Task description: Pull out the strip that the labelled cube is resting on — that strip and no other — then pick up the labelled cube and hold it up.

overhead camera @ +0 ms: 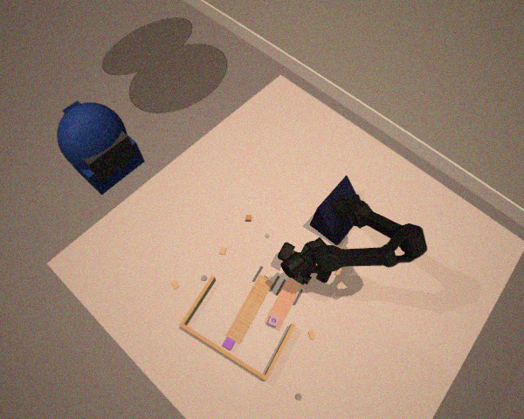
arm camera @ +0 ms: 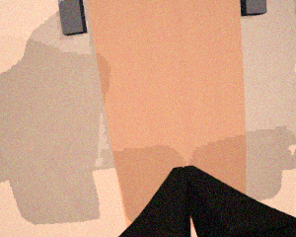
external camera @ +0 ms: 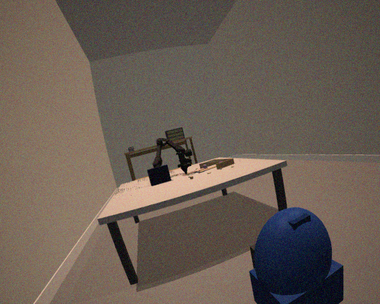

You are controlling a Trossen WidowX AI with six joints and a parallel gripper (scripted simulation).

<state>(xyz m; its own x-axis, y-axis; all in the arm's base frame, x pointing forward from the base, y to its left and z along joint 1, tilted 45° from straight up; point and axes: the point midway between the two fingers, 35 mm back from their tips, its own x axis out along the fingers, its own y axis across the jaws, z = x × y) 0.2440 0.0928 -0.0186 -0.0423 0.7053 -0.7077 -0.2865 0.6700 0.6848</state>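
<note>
The labelled cube (overhead camera: 272, 320) (external camera: 204, 166), pale purple with a dark ring on top, rests on the far end of the plain orange strip (overhead camera: 284, 305) (arm camera: 168, 89). That strip lies between two grey guide bars (arm camera: 73, 17) (arm camera: 254, 7). My gripper (external camera: 185, 173) (arm camera: 184, 176) points down with its fingertips together and nothing visible between them. The tips are at or just over the orange strip's surface, near its arm-side end; exact contact is hard to tell. In the top view the arm hides the tips. A wood-grain strip (overhead camera: 250, 311) lies alongside, with a plain purple cube (overhead camera: 228, 343) at its far end.
A low three-sided wooden wall (overhead camera: 224, 351) (external camera: 225, 163) surrounds the far ends of the strips. Further guide bars (overhead camera: 257, 274) stand beside the wood-grain strip. A dark upright panel (overhead camera: 336, 216) (external camera: 159, 175) stands near the arm base. Small blocks (overhead camera: 248, 218) (overhead camera: 311, 334) and pebbles (overhead camera: 298, 396) lie around.
</note>
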